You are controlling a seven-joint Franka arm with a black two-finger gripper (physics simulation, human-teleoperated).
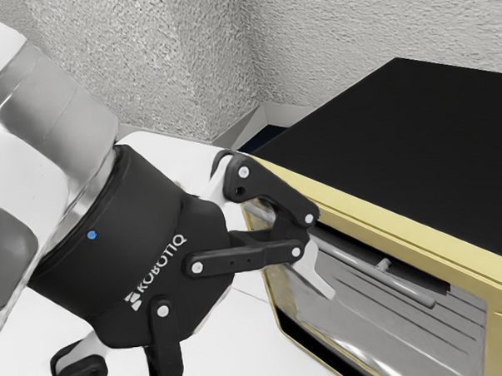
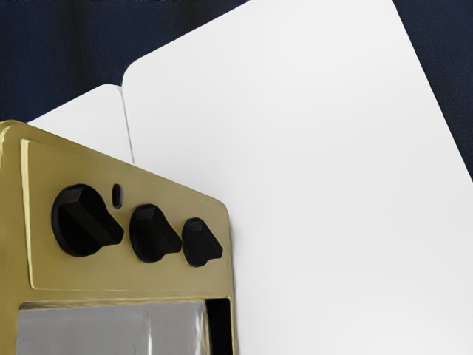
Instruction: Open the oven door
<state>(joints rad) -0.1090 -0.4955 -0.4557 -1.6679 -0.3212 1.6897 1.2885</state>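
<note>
You are at the approach-and-engage step: the oven door looks shut or nearly so, at the lower right of the exterior view, though you cannot confirm whether its edge has parted from the frame. The gripper stands wide open with nothing clasped; one pale fingertip lies across the handle right of centre, and contact between them cannot be determined. The opposite finger runs off the lower edge of the exterior view. The next move, in my judgement, calls for you to seat that fingertip behind the bar, or bring both fingers about it, then draw the door away from the body along its hinge arc. Risk noted: the tip may slide along the smooth bar if it is not hooked deeply enough. Materials: the oven has a flat, matt black top and a yellow, metallic-looking front frame with rounded corners; the handle is a slim grey cylinder on a short post; the door panel is grey, glossy and streaked with reflections. Three black knobs, round with pointed grips, sit at the wrist view's left. The table is smooth white; the wall is coarse, pebbled plaster.
</note>
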